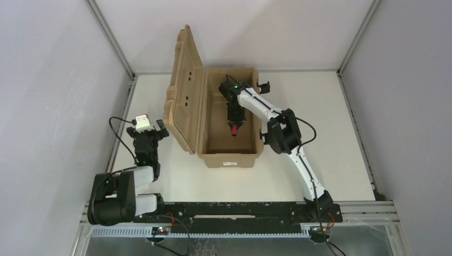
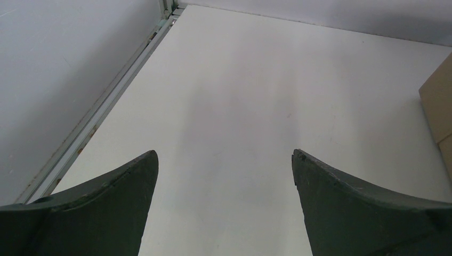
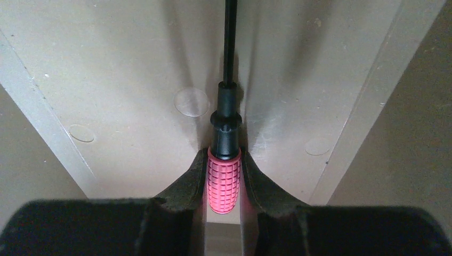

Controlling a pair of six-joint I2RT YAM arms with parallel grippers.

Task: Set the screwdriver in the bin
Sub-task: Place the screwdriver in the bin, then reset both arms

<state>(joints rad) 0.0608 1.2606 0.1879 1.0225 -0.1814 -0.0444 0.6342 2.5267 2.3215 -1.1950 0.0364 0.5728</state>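
Placing step. Right gripper [image 3: 224, 158] down inside bin [image 1: 230, 158], top view centre, jaws clamped on red handle of screwdriver [image 3: 223, 184]. I judge next: open jaws, let it drop, lift clear. Left gripper [image 2: 224, 156] spread wide over table [image 2: 256, 80], lower left.

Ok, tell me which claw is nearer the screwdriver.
Right. The right claw grips the screwdriver inside the bin; the left claw hangs open outside, left of the lid.

The overhead camera looks down from 6 o'clock over the whole white table [image 1: 330, 133]. The left wrist camera skims low toward 12 o'clock, with the tan plastic rectangular case [image 2: 440, 106] at its 3 o'clock edge. The right wrist camera sits close inside that case.
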